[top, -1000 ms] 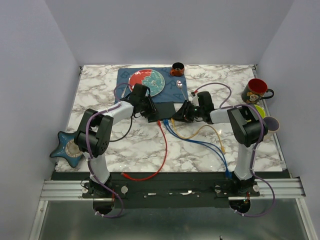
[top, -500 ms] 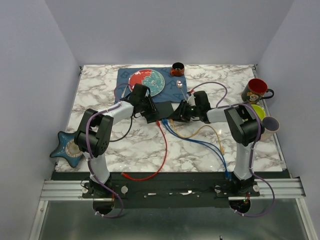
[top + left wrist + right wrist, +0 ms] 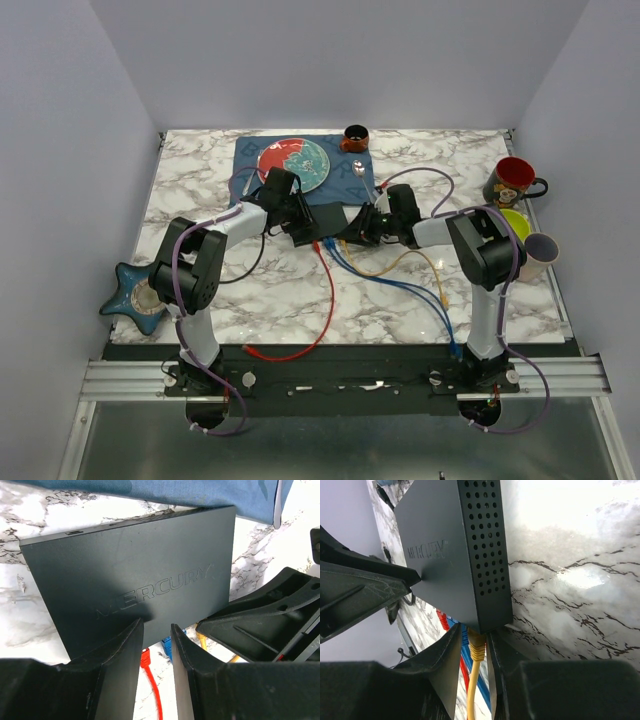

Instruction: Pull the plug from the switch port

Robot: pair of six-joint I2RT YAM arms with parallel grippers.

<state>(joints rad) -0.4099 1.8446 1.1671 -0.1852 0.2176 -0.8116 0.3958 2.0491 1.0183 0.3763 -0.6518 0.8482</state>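
Observation:
The switch [image 3: 335, 217], a flat dark grey box marked MERCURY, lies mid-table with red [image 3: 330, 290], blue [image 3: 400, 285] and yellow [image 3: 400, 262] cables in its near edge. My left gripper [image 3: 305, 236] is narrowly open, its tips [image 3: 156, 640] over the near edge of the switch [image 3: 140, 565], with the red plug [image 3: 145, 657] showing in the gap. My right gripper [image 3: 353, 232] closely straddles the yellow plug [image 3: 476, 647] where it enters the switch [image 3: 450, 555]. A sliver of gap shows on the plug's left side.
A blue placemat [image 3: 250, 150] behind the switch carries a red-green plate [image 3: 295, 163], a spoon [image 3: 359, 170] and a small brown cup [image 3: 354, 137]. A red mug [image 3: 513, 182] and two cups [image 3: 535, 245] stand at the right edge. A blue star-shaped dish [image 3: 135, 295] lies left.
My right gripper has moved left, up to the switch's near right corner and around the yellow plug. The left arm has not moved.

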